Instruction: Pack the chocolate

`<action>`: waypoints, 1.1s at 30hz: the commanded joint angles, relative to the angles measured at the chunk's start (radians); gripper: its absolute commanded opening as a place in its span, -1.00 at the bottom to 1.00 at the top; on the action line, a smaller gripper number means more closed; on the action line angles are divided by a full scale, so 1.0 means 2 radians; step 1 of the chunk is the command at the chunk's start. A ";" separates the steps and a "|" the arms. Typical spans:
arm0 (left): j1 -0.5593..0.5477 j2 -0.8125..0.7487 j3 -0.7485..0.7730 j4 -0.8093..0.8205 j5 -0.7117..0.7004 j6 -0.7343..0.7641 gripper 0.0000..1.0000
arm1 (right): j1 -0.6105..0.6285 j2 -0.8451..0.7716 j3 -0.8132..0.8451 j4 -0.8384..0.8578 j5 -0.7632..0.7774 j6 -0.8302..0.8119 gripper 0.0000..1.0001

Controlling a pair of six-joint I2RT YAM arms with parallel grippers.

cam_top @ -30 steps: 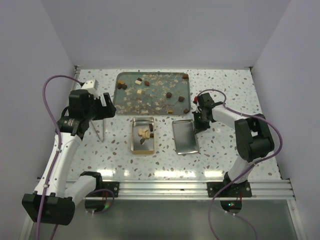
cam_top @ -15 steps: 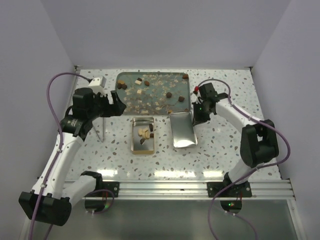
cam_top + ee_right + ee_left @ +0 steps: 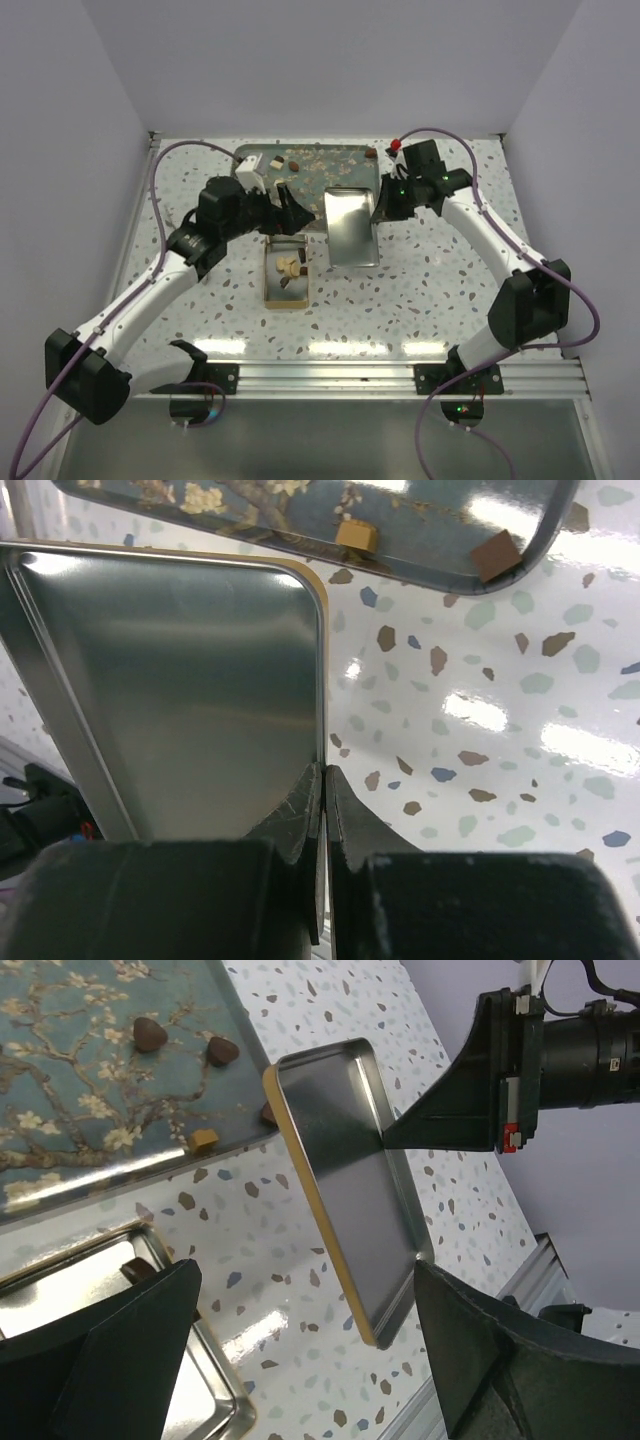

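Dark and cream chocolate (image 3: 290,268) pieces lie in the open gold tin (image 3: 284,272) at mid-table. More chocolate (image 3: 150,1032) sits on the floral tray (image 3: 262,194) behind it. My right gripper (image 3: 381,208) is shut on the rim of the tin's lid (image 3: 351,226), holding it tilted above the table, right of the tin. The right wrist view shows the fingers (image 3: 345,805) pinching the lid (image 3: 180,680) edge. My left gripper (image 3: 290,210) is open, hovering over the tin's far end, its fingers (image 3: 130,1350) spread wide with the lid (image 3: 345,1190) ahead.
The tray's near right corner (image 3: 520,565) holds a small tan piece (image 3: 355,535) and a brown square (image 3: 497,552). Speckled tabletop (image 3: 440,290) lies to the right of the tin. Purple cables loop off both arms. A metal rail (image 3: 400,375) runs along the near edge.
My right gripper has lifted the lid off the table and carried it left and back toward the tray. The left arm has swung right, from the table's left side to the tin.
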 commanded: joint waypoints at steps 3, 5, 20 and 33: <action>-0.037 0.024 0.008 0.076 -0.004 -0.032 0.88 | 0.011 -0.024 0.029 0.008 -0.041 0.035 -1.00; -0.048 0.032 0.013 0.070 -0.014 -0.029 0.89 | 0.012 -0.024 0.032 0.010 -0.046 0.038 -1.00; -0.103 0.088 0.038 0.067 -0.063 -0.021 0.77 | 0.033 -0.039 0.039 0.042 -0.087 0.073 -1.00; -0.109 0.090 0.044 0.041 -0.077 -0.007 -1.00 | 0.041 -0.048 0.031 0.039 -0.073 0.059 -0.22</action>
